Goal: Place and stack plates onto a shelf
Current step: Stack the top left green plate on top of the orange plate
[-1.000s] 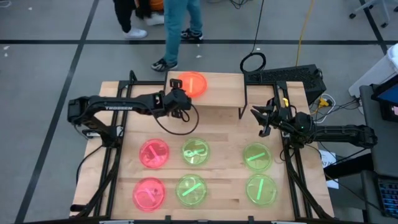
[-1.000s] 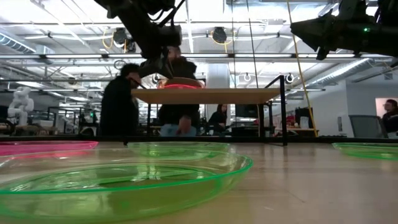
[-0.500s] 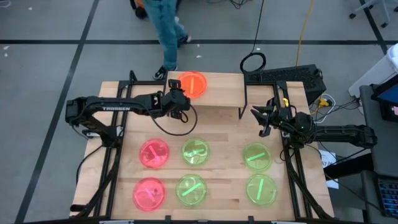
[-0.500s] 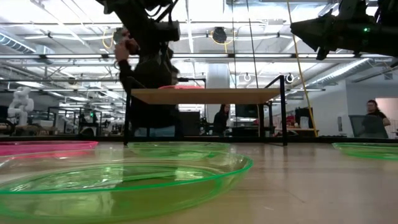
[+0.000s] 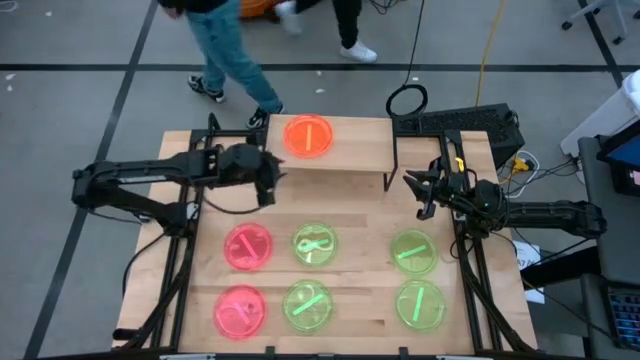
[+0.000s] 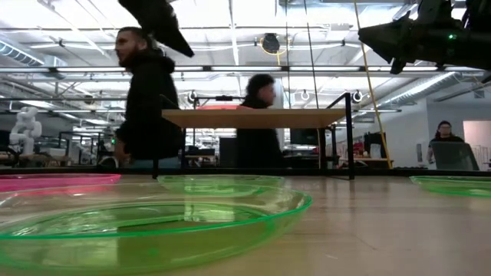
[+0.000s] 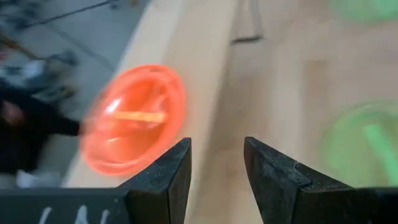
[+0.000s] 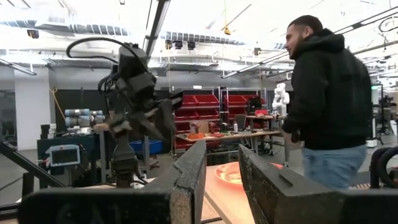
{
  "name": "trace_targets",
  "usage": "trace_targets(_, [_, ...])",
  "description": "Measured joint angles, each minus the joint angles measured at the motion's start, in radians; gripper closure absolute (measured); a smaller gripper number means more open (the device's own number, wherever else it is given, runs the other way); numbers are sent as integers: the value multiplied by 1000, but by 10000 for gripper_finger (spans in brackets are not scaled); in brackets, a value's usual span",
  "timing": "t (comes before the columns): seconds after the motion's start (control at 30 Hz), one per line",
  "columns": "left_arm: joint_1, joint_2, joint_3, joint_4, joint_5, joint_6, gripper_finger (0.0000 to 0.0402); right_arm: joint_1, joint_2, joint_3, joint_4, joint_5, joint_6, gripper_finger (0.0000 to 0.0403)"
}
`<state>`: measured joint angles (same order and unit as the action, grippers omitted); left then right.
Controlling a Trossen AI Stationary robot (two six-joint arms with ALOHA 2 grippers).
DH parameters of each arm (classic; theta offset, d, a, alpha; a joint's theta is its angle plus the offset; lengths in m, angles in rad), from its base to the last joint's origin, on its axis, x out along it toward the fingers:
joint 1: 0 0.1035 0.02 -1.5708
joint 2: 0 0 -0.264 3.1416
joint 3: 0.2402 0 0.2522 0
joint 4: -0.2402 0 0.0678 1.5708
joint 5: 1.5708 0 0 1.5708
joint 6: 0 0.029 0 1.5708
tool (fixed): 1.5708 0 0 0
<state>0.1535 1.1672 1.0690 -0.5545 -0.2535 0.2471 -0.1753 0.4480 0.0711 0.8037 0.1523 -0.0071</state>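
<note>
An orange plate (image 5: 308, 136) lies flat on the left half of the shelf (image 5: 350, 150), a small light-wood board on black legs at the table's far edge. My left gripper (image 5: 268, 186) hovers to the near left of the shelf, open, with nothing between its fingers (image 7: 217, 168); the plate (image 7: 134, 121) lies ahead of it. Two pink plates (image 5: 247, 246) (image 5: 240, 311) and several green ones (image 5: 315, 244) (image 5: 413, 251) rest on the tabletop. My right gripper (image 5: 413, 188) waits at the right, raised and open (image 8: 222, 168).
The shelf's black legs (image 5: 392, 170) stand between my two grippers. People walk on the floor beyond the far edge (image 5: 225, 55). A cable coil (image 5: 407, 100) and a wide black mesh-topped panel (image 5: 470, 122) lie at the far right. Bare wood shows between the green plates (image 5: 365, 275).
My left gripper has drawn back from the orange plate toward the table's left and near edges, rising and rolling as it went. The plate stays flat on the shelf. People have walked past behind the table.
</note>
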Motion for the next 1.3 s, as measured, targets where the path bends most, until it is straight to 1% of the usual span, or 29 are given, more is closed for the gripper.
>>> trace_targets(0.07, [-2,-49,-39,-2,40,-43,247,0,0,0,0,0,0,325])
trace_targets(0.2, [-33,-140,-137,36,44,-130,247,0,0,0,0,0,23,325])
trace_targets(0.4, [-159,-264,-306,200,44,-231,247,0,0,0,-5,0,30,325])
trace_targets(0.53, [-222,-314,-393,219,44,-297,247,0,0,0,-24,1,57,325])
trace_targets(0.63, [-257,-332,-438,215,44,-319,247,0,0,0,-17,2,66,325])
trace_targets(0.73, [-275,-337,-457,214,43,-320,247,0,0,0,-5,2,67,325])
trace_targets(0.87, [-278,-337,-476,220,40,-312,247,0,0,0,-7,3,75,325])
trace_targets(0.97, [-278,-339,-511,227,39,-310,247,0,0,0,-7,4,75,325])
trace_targets(1.03, [-278,-340,-551,274,35,-311,247,0,0,0,-7,4,87,325])
trace_targets(1.13, [-279,-340,-626,399,35,-311,247,0,9,0,-38,1,128,325])
trace_targets(1.2, [-279,-340,-669,473,35,-301,247,0,18,0,-47,-21,134,325])
trace_targets(1.3, [-279,-346,-698,512,35,-279,247,0,32,16,-49,-26,133,325])
